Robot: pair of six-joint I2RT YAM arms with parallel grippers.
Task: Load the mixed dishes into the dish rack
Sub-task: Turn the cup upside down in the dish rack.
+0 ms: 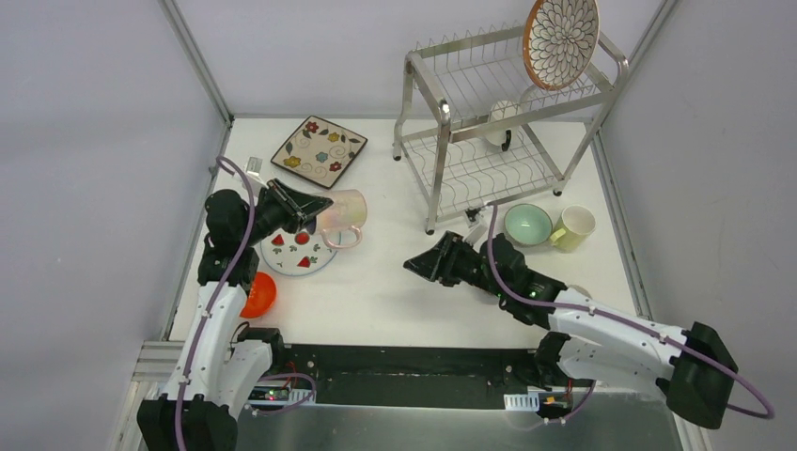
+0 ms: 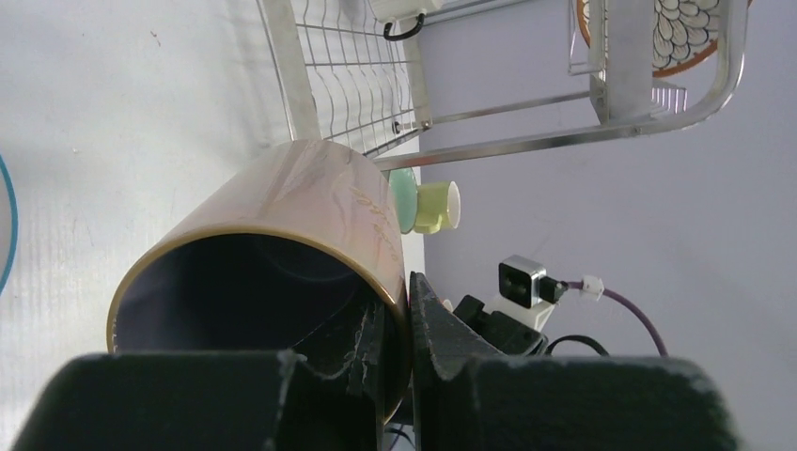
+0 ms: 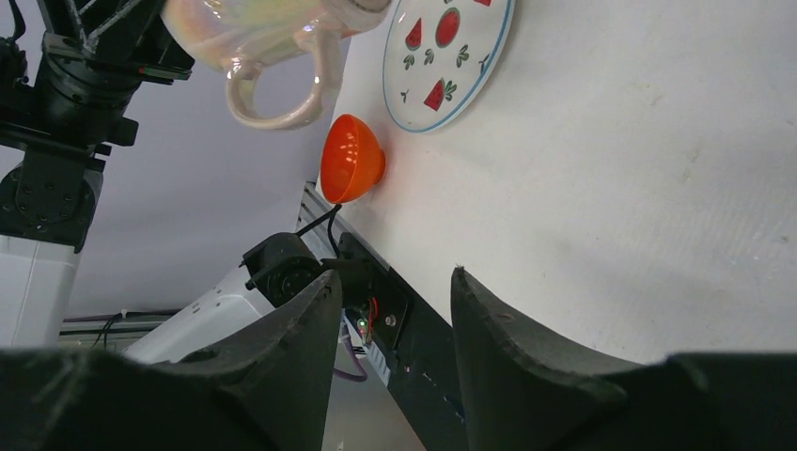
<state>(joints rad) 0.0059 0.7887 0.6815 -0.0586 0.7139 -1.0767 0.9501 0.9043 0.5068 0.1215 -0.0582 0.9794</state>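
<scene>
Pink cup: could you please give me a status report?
Left fingers shut on pink cup rim. Right fingers open, empty. Cup short of dish rack; nothing between.

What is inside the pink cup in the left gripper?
One finger of the left gripper, pinching the pink cup by its rim. Otherwise it looks empty, though the gripper covers its lower inside.

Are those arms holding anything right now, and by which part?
The left gripper pinches the pink cup by its rim, one finger inside the wall and one outside. The right gripper is open and holds nothing.
</scene>
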